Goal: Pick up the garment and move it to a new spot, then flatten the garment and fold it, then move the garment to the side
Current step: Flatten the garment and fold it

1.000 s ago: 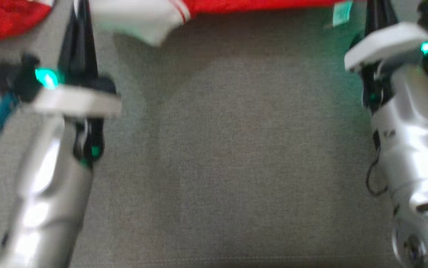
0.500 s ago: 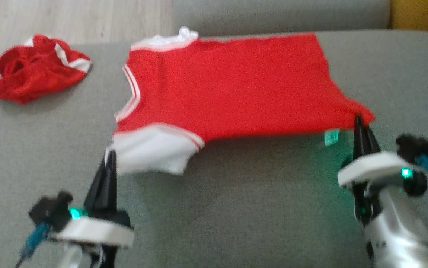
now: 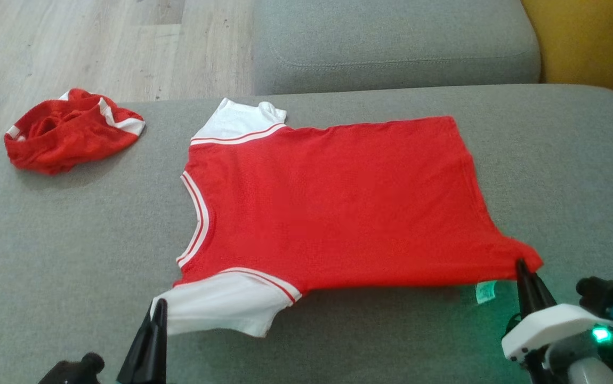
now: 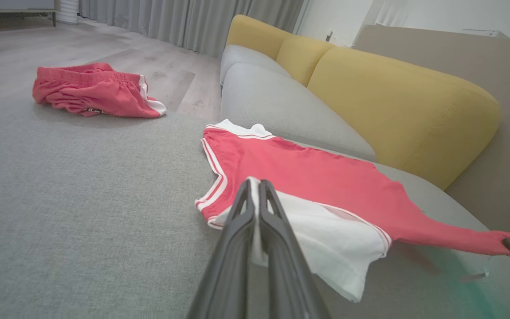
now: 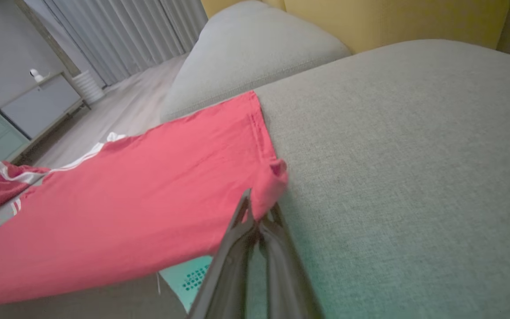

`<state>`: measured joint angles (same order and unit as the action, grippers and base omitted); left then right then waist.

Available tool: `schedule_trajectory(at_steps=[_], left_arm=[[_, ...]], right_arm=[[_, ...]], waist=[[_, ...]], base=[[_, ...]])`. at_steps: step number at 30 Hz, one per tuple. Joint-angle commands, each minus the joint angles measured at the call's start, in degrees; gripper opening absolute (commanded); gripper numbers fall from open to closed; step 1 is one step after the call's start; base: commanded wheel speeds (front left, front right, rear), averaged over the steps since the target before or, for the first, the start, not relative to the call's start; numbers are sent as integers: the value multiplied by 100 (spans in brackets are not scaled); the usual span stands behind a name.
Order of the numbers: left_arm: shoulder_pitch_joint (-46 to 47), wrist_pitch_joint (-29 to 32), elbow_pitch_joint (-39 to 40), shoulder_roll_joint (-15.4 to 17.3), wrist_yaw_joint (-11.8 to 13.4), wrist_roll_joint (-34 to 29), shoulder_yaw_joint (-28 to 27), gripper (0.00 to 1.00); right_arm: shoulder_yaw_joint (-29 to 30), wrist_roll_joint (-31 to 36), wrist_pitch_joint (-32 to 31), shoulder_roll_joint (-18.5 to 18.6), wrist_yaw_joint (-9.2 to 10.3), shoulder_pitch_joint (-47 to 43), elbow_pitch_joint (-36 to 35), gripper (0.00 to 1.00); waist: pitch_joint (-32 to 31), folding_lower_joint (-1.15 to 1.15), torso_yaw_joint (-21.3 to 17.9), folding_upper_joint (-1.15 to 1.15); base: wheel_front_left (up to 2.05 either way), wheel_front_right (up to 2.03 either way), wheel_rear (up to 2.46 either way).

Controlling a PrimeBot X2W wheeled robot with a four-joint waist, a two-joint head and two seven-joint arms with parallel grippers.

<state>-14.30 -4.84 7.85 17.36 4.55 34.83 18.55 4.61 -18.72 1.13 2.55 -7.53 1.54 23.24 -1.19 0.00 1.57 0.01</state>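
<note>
Nearest to you, the left gripper (image 3: pixel 160 305) is clenched on the edge of the near white sleeve (image 3: pixel 221 306). The left wrist view shows white cloth pinched between its two closed fingers. On the other side, the right gripper (image 3: pixel 521 263) is clenched on the near hem corner (image 3: pixel 527 260) of the red jersey (image 3: pixel 338 202), and a small green care label (image 3: pixel 485 292) hangs just beside it.

The jersey lies spread on the grey sofa seat (image 3: pixel 72 240), neck to the left and hem to the right. Its near edge is raised a little off the seat, with a shadow under it, while the far edge rests flat.

I judge that flattening is almost done and the fold is the step in hand. Raise both grippers to the same height and carry them forward together, so the near edge stays straight between them. Do not pull the ends apart hard, because this light cloth will probably slide and drag the far edge. Aim to lay sleeve and corner only partway over, on the jersey's body, and only release once the cloth rests there.

Farther left, crumpled red shorts (image 3: pixel 66 130) lie well apart from the jersey. Behind are a grey cushion (image 3: pixel 392 48) and the wooden floor (image 3: pixel 72 42).
</note>
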Motion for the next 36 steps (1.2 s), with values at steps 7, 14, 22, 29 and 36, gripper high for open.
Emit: schedule_trajectory(at_steps=[7,14,22,29,36], left_arm=[[649,311,-146,-38,-199,276,26,0],[1594,498,-853,-273,-489,466,148,0],[2930,510,-2074,-456,-658,658,-65,0],[3872,307,-3296,-586,-774,607,-99,0],[4377,-5,-4151,-690,-927,583,-60,0]], right_arm=[[-54,139,-736,33,4,207,-410,0],[-20,-44,-1138,33,4,659,-89,0],[131,-124,-1286,33,4,1806,888,0],[319,79,-1024,33,4,2928,2260,0],[243,90,-608,33,4,3688,3434,11]], waist=[[45,0,53,-1],[110,0,110,-1],[384,0,31,-1],[705,0,-44,-1],[862,0,-61,-1]], base=[[0,0,0],[0,0,0],[0,0,0],[0,0,0],[0,0,0]])
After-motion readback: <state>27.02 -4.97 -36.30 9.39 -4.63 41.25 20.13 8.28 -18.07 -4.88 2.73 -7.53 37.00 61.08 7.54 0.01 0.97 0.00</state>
